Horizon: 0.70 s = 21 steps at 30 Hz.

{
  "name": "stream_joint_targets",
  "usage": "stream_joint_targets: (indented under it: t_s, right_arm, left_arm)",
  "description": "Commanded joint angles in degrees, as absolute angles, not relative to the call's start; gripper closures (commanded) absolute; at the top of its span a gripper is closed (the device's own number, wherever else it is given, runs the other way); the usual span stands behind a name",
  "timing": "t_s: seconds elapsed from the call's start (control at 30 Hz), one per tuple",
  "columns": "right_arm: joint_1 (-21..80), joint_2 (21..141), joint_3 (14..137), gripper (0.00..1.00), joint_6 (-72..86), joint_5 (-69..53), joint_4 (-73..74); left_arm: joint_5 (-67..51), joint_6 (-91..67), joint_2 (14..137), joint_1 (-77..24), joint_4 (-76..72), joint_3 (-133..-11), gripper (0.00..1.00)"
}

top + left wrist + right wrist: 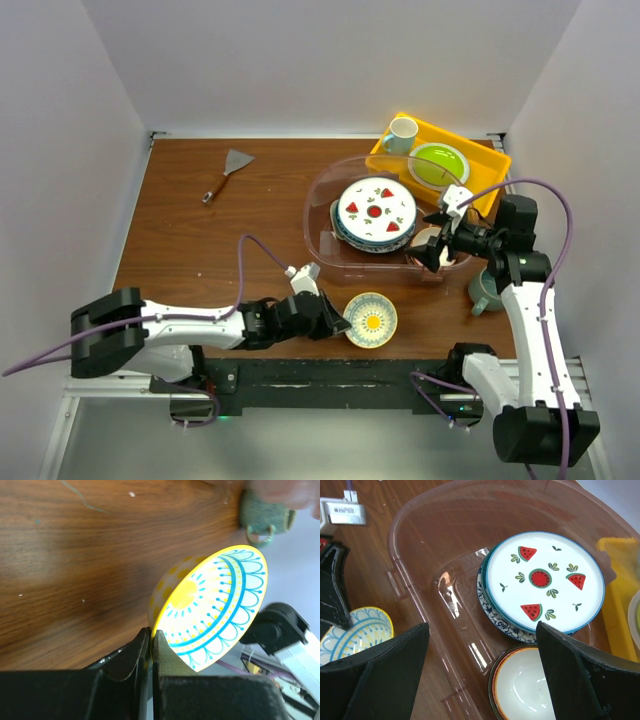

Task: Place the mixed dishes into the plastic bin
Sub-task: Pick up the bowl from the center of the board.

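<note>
One left gripper (151, 635) tight on yellow bowl (215, 605) rim, clearest wrist-side; right gripper (482, 626) wide, empty.

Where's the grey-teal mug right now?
In the top view, the grey-teal mug sits on the table outside the plastic bin, just off its near right corner, partly hidden behind the right arm.

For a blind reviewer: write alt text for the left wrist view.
Black fingers pinch the rim of a yellow bowl with blue petal patterns inside, above a wooden table. A grey-teal mug shows at the top right.
</note>
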<state>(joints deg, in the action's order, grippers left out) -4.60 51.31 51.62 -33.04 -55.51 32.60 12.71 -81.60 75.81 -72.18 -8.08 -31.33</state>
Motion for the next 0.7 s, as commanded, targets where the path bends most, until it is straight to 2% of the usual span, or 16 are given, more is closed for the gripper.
stream_joint_targets:
  t_s: [0.0, 0.23, 0.6, 0.67]
  right_arm:
    - [-5.0, 52.6, 56.3, 0.09, -38.9, -59.7, 38.7]
    - [-4.9, 54.6, 61.4, 0.09, -45.3, -58.7, 46.7]
    - [-4.9, 55.4, 67.1, 0.08, -47.5, -59.0, 51.8]
    - [-4.9, 55.4, 67.6, 0.05, -46.4, -59.2, 51.7]
  left_arm:
    - [10.9, -74.5, 69.3, -70.8, -13.1, -30.2, 1.0]
    - [11.6, -65.3, 61.7, -70.3, -11.8, -29.6, 1.0]
    - [9.3, -55.4, 59.2, -69.3, -10.1, -33.5, 1.0]
    - [9.3, -54.1, 58.9, -69.1, -9.8, -34.8, 1.0]
